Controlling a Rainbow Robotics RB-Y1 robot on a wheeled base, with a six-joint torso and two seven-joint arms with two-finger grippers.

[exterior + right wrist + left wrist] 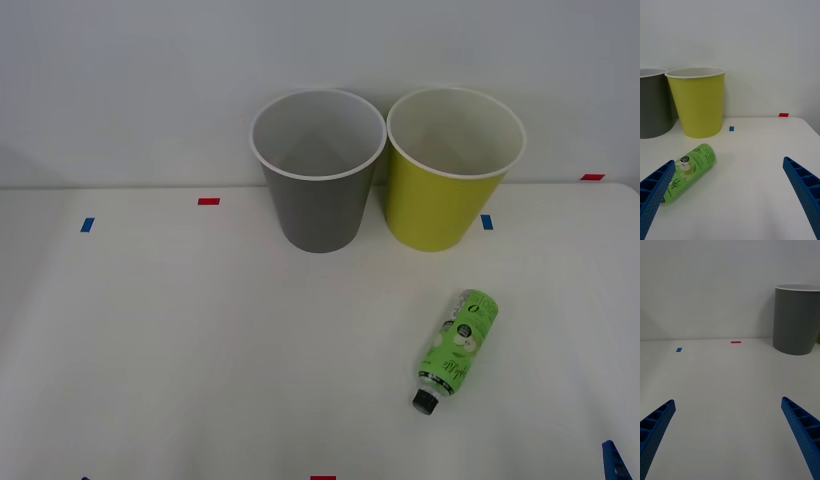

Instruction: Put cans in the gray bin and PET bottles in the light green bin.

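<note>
Gray bin [318, 200] left of, beside light green bin [450, 195]; PET bottle [457, 347] lying before the latter

The right gripper [730, 195] hangs high over the white table [752, 195] with its blue ribbed fingers [803, 183] spread wide apart. Between them and a little ahead lies the green-labelled PET bottle [690, 170] on its side, its cap end hidden behind one finger. Beyond it the light green bin [698, 103] stands upright against the wall, with the gray bin [653, 103] just beside it. A blue tape mark [731, 128] and a red tape mark [783, 114] sit on the tabletop past the bins.
</note>
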